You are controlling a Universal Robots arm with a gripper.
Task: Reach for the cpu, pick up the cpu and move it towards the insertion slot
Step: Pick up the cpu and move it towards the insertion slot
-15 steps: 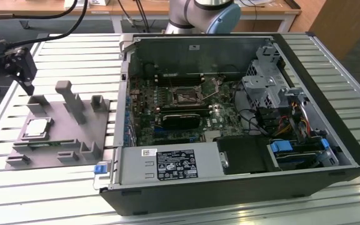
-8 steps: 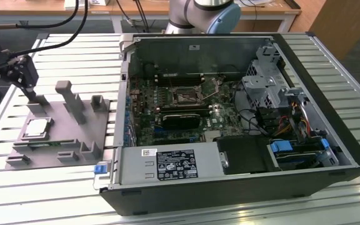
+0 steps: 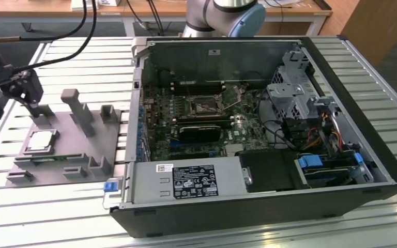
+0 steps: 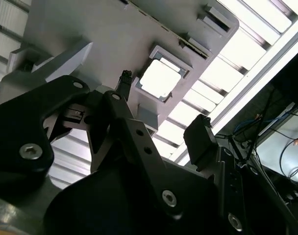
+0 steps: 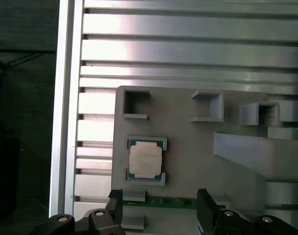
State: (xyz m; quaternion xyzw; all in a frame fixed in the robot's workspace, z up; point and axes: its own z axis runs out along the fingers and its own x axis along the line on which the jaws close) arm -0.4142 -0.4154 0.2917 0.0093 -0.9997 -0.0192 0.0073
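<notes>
At the exterior view's left, my gripper (image 3: 34, 109) hangs over the cpu (image 3: 40, 139) in its grey fixture (image 3: 81, 155); the insertion slot (image 3: 203, 106) lies mid-frame, well apart. In the first wrist view my fingers (image 5: 114, 208) stand apart, empty, near the cpu (image 5: 145, 160). In the second wrist view the cpu (image 4: 160, 78) lies seated.

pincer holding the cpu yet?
No: in the first wrist view the cpu lies in its pocket on the grey fixture, apart from the open pincer.
</notes>
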